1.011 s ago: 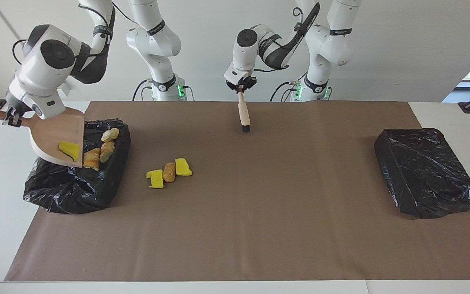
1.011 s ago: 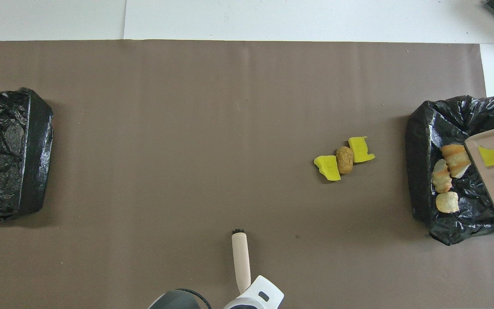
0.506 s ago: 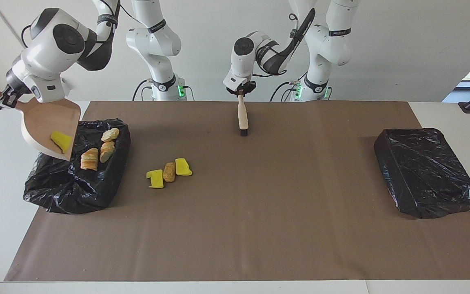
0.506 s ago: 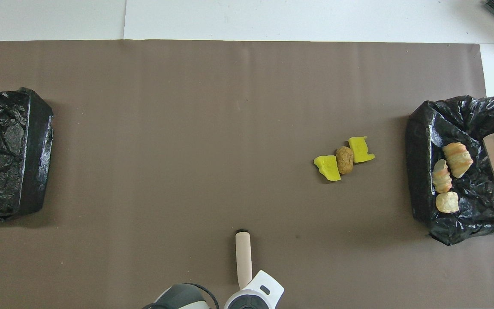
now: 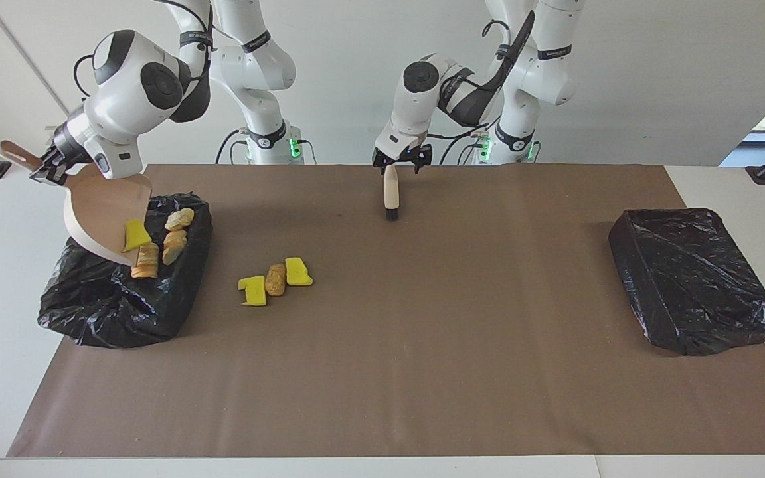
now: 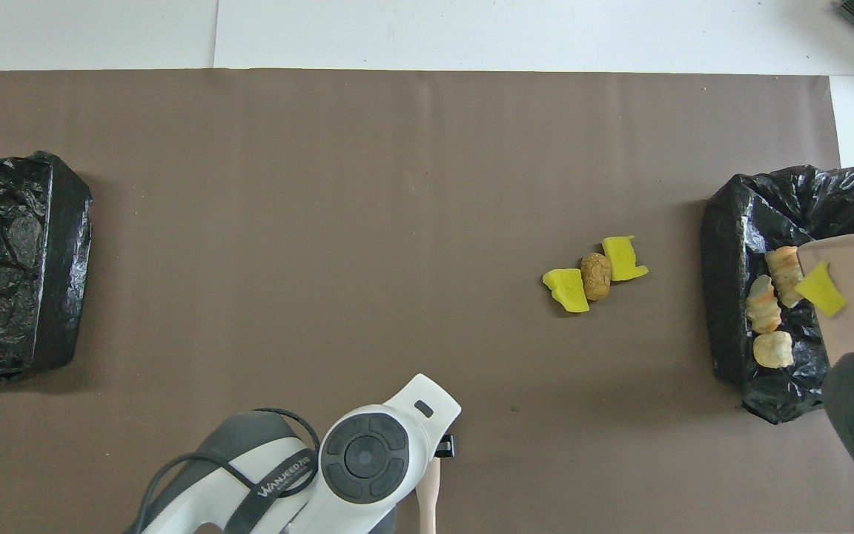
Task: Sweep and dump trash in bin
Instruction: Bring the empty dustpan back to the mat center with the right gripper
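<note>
At the right arm's end of the desk point(image 5: 422, 372), our right gripper point(image 5: 50, 171) is holding the dustpan point(image 5: 100, 209) tipped over the bag-lined bin point(image 5: 90, 312), its jaws pinching the pan's handle. One yellow sponge chunk point(image 5: 135, 236) is sitting at the pan's lower lip, just above the bin, so we are judging this dump as nearly but not fully done. Three bread pieces point(image 5: 173, 245) are already lying in the bin. Near the bin, a small pile point(image 5: 275, 280) of two yellow chunks and one bread piece is waiting on the desk, not yet swept. Toward the middle, our left gripper point(image 5: 401, 161) is hanging over the top of the brush point(image 5: 390, 192), jaws spread to either side of the handle. A second bin point(image 5: 694, 279) is sitting at the left arm's end. We are reckoning one more sweep and dump is left.
</note>
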`<move>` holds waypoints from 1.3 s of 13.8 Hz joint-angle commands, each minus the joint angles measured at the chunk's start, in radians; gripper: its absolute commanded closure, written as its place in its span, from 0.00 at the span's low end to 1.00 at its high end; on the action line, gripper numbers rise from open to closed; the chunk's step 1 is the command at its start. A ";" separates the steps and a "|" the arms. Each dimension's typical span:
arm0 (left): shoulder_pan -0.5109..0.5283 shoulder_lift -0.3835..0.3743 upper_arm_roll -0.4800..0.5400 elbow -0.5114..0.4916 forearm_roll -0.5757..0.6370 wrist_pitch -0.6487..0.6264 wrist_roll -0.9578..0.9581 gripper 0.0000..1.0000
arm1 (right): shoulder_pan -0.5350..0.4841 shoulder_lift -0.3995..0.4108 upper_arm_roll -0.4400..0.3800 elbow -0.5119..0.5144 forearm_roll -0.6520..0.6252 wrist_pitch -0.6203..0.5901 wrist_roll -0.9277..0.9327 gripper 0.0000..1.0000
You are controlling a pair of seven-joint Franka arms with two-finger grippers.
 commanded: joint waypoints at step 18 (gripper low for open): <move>0.654 -0.005 0.001 0.690 0.164 -0.582 0.800 0.00 | 0.072 -0.008 0.177 0.258 0.341 -0.298 0.430 1.00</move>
